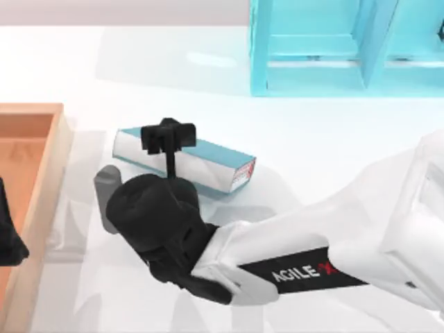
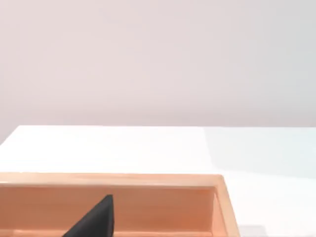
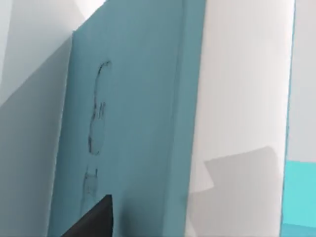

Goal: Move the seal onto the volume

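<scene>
The volume (image 1: pixel 215 163), a thick teal-blue book with white page edges, lies flat left of the table's middle. My right gripper (image 1: pixel 168 135) hangs right over its left part, fingers spread open. The right wrist view looks closely down on the teal cover (image 3: pixel 138 123), with one black fingertip (image 3: pixel 96 219) at the picture's edge. The seal is hidden. My left arm (image 1: pixel 8 239) stays parked at the far left above the wooden tray, and one of its fingertips (image 2: pixel 96 219) shows in its wrist view, set as the right one is.
A wooden tray (image 1: pixel 35 139) runs along the left edge, and its wall (image 2: pixel 148 207) shows in the left wrist view. A large light-cyan shelf unit (image 1: pixel 333 48) stands at the back right. My white right arm (image 1: pixel 333 243) crosses the front right.
</scene>
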Robot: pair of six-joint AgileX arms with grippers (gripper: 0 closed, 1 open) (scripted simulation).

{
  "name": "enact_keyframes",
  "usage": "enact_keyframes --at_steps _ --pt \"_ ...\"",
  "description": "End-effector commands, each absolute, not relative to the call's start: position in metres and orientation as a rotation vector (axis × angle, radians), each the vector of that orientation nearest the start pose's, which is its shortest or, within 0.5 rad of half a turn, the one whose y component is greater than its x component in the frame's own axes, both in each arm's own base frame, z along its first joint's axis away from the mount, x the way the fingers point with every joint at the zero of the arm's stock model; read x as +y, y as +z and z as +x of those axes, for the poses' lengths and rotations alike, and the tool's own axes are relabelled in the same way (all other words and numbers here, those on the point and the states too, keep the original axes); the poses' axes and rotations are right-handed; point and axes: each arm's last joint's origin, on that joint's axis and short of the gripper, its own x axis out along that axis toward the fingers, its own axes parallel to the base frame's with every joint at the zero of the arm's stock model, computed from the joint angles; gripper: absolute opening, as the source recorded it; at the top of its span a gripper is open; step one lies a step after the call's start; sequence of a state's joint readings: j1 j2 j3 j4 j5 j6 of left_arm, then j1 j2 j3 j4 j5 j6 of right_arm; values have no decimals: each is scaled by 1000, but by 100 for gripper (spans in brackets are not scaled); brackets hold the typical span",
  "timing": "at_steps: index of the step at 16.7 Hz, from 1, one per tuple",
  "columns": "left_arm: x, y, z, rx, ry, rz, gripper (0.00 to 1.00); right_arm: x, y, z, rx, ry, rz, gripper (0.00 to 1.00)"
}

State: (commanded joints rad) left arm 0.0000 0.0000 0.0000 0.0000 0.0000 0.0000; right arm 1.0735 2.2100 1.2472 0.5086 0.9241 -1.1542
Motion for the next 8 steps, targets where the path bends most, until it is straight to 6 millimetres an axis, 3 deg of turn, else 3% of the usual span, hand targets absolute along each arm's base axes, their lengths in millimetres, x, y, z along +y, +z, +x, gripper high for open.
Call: enact_keyframes --at_steps 3,8 --pt "-1 160 106 0 0 0 100 396 117 199 113 301 -1490 100" --pt "-1 160 106 0 0 0 100 391 112 115 135 310 -1531 100"
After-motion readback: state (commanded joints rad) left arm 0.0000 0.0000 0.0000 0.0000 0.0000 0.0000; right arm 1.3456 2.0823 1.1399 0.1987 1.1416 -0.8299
